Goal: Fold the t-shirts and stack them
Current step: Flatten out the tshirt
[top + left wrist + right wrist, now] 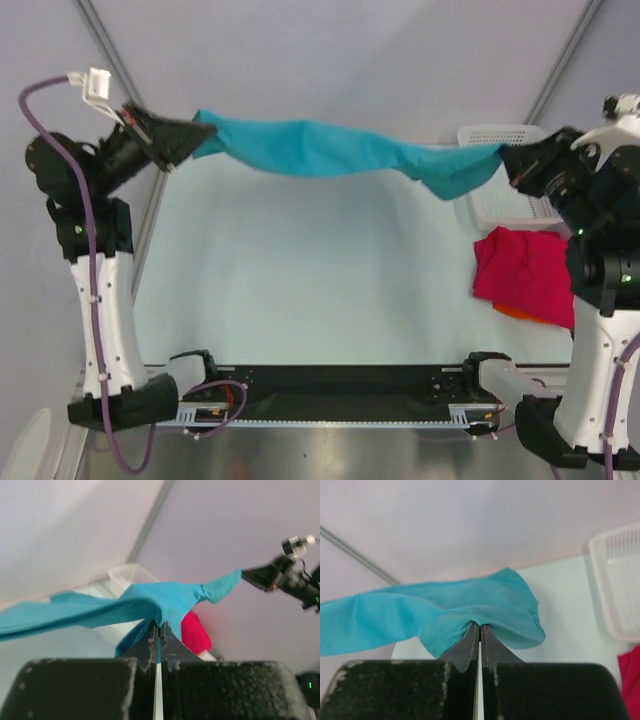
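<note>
Left gripper and right gripper each pinch one end of the teal shirt. It hangs stretched left-to-right over the table's far side, a soft, wrinkled, sagging band. Pink shirt lies folded at right on an orange edge.

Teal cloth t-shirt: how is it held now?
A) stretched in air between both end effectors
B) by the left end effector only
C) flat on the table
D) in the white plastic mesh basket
A: the teal cloth t-shirt hangs with one end pinched in the left end effector, the other in the right end effector.
</note>
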Robot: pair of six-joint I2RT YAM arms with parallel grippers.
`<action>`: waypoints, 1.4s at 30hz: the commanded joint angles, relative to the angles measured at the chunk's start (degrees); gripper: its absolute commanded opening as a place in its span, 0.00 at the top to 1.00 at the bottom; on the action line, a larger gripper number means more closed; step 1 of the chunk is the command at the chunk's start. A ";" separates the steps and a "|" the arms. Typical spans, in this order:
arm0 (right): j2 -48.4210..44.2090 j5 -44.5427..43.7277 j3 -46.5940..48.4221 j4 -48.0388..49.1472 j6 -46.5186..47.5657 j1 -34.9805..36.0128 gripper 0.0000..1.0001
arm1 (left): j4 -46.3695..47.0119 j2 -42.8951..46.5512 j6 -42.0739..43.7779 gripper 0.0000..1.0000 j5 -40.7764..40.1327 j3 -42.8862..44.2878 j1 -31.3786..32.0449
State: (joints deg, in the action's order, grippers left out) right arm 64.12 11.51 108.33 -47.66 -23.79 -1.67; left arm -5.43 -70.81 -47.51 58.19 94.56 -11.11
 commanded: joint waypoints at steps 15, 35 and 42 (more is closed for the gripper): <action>-25.80 9.94 -46.99 -26.85 -0.56 3.34 1.00 | -20.92 30.98 7.51 1.00 -4.75 -64.06 -0.31; -21.49 10.99 -47.69 -25.03 1.29 3.34 0.53 | -28.67 28.71 11.65 0.00 -11.87 -55.54 -0.31; -16.05 14.15 -54.69 -3.29 -3.98 3.60 0.48 | -19.37 18.09 10.86 0.01 -12.67 -55.63 -0.40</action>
State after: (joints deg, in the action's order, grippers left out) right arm 44.38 22.44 58.50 -68.01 -24.38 1.56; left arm -32.12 -46.72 -36.84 46.59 36.99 -11.38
